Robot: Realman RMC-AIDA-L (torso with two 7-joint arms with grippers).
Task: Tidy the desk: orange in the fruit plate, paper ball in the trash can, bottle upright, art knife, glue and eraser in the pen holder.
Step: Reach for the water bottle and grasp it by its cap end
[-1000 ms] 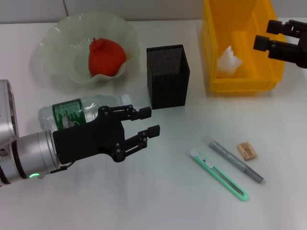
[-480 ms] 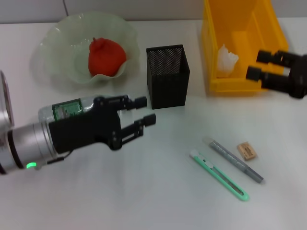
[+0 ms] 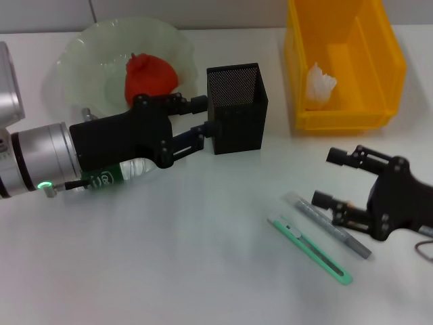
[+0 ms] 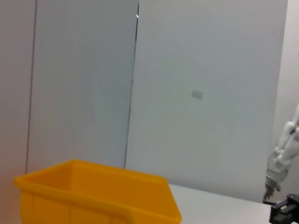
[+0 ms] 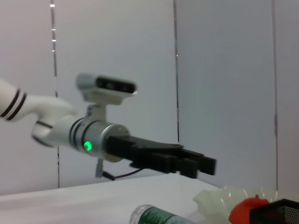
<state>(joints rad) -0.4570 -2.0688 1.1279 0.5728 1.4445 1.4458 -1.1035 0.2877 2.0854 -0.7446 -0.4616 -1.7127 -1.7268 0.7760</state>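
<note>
- The left gripper (image 3: 204,116), fingers spread, reaches level across the desk over the lying bottle (image 3: 118,173), fingertips beside the black pen holder (image 3: 237,108).
- The right gripper (image 3: 333,178), also spread, is held level well above the grey glue stick (image 3: 328,225); the green knife (image 3: 309,248) lies alongside.
- The orange (image 3: 149,78) sits in the plate (image 3: 84,61); the paper ball (image 3: 320,84) lies in the yellow bin (image 3: 389,64).
</note>
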